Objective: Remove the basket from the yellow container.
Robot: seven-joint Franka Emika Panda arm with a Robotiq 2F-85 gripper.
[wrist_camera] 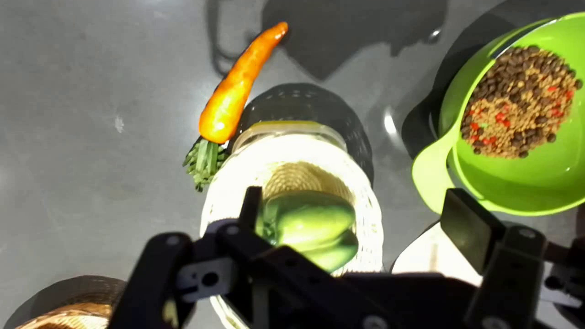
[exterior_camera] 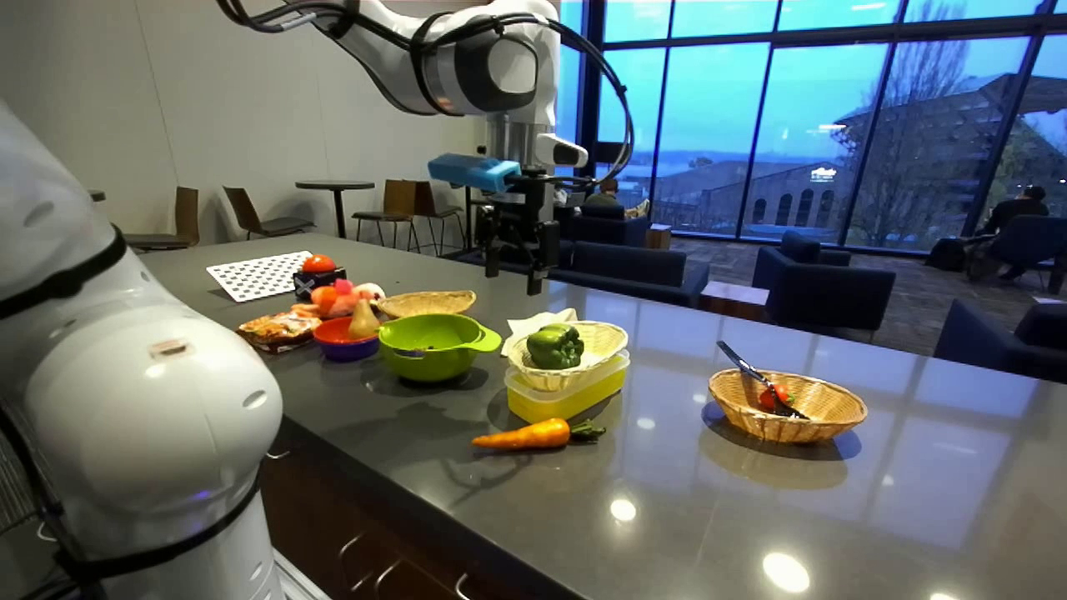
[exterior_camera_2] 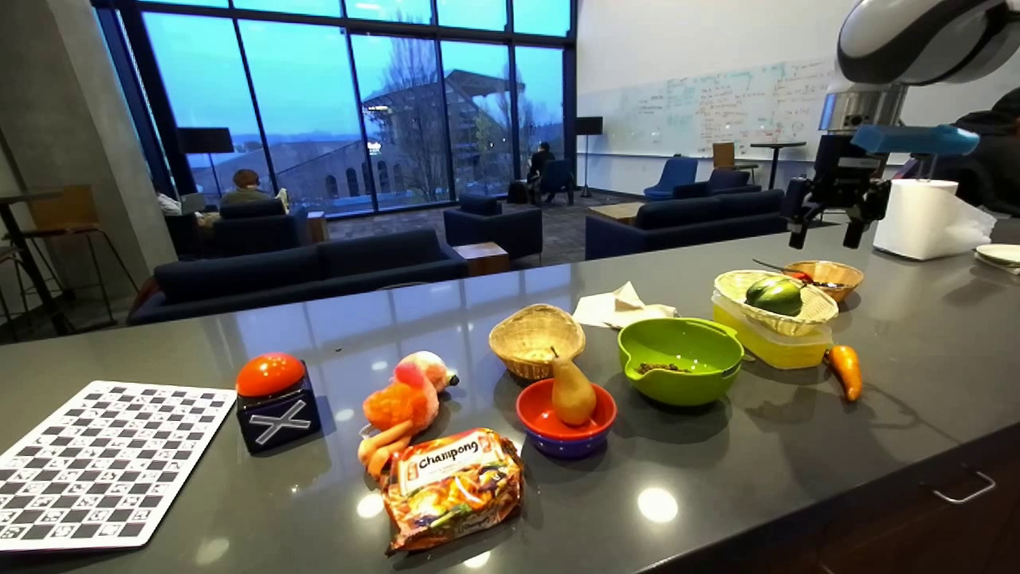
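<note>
Carrot (exterior_camera: 533,436) lies on counter (exterior_camera: 667,533); green bowl (exterior_camera_2: 685,389) holds loose brown-and-tan bits (wrist_camera: 516,100); pear (exterior_camera_2: 573,395) in red bowl (exterior_camera_2: 532,410), purple bowl (exterior_camera_2: 566,446) under that; Champong packet (exterior_camera_2: 454,490) just beside orange-pink plush (exterior_camera_2: 402,402); button box (exterior_camera_2: 279,416) by checkered board (exterior_camera_2: 111,462).

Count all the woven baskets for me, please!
3. The pale basket sits on the yellow container; in an exterior view, a brown basket stands farthest right, and a tan basket just behind the green bowl. I see no others.

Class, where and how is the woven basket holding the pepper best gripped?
I'd grip the woven basket by its rim from above, fingers straddling its thin wall where bare weave shows beside the green bell pepper; that rim stands above the yellow container.
</note>
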